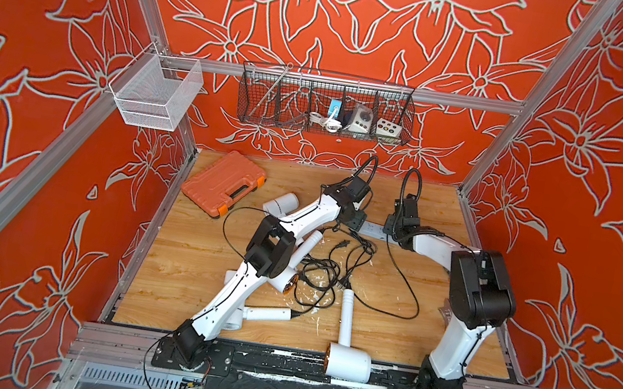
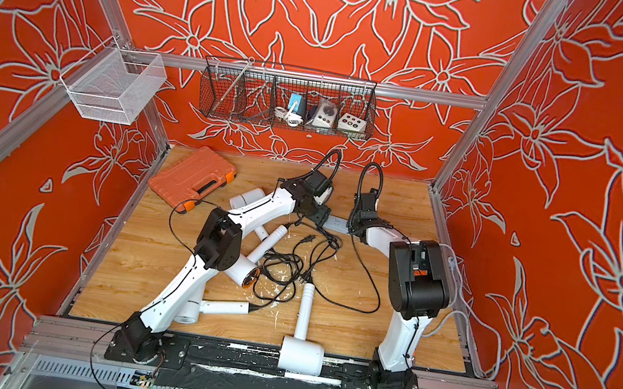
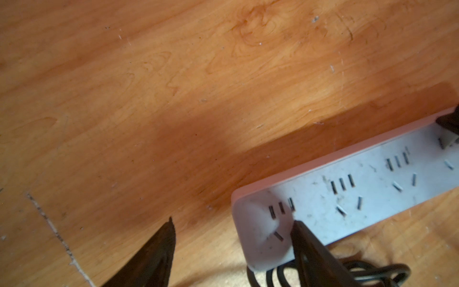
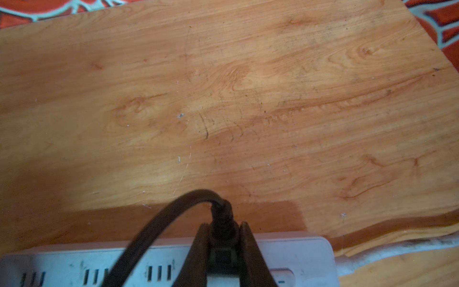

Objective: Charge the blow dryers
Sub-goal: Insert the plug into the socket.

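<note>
The wood table [image 1: 185,269] holds everything. Four white blow dryers [image 1: 349,362] lie flat on it. None of them touch the white power strip [image 1: 373,230]. Their black cords [image 1: 317,271] sit in a tangle near the power strip. The left pincer [image 3: 233,221] is spread wide at one end of the power strip and holds nothing. The right pincer [image 4: 223,225] is pinching a black plug [image 4: 221,257] right over the power strip's other end.

Wood-grain table [image 3: 173,74] — scuffed plastic strip [image 3: 347,198]
</note>
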Motion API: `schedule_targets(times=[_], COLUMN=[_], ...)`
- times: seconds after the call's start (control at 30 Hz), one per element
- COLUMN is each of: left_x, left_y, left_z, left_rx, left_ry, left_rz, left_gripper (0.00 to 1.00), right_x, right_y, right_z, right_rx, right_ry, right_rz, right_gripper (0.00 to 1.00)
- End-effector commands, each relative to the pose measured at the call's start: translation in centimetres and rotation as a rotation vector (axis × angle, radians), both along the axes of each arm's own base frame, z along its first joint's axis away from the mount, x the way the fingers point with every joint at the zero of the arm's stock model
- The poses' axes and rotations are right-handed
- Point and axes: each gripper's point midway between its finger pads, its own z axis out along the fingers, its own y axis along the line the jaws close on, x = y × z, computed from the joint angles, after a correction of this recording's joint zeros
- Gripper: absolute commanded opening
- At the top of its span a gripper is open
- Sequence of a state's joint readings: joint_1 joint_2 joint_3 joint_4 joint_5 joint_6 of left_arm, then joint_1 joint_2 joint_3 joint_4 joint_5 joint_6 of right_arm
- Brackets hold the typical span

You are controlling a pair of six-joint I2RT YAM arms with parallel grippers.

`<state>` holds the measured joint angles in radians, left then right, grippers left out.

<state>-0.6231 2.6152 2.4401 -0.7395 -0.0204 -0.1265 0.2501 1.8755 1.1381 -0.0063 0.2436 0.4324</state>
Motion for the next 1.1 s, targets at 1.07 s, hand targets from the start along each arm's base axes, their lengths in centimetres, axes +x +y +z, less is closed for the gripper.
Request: schedule_targets(times=[1.07], left_x=[-3.5], left_y=[0.0], left_z=[-2.4], left_rx=[0.058], left_ry=[0.121], left_rz=[-0.058], left_gripper=[0.74], right_x=[-6.4], right_y=[2.3], right_z=[-1.8], right_rx=[-0.110], right_ry=[-0.145], right_rz=[0.077], right_gripper=[0.00])
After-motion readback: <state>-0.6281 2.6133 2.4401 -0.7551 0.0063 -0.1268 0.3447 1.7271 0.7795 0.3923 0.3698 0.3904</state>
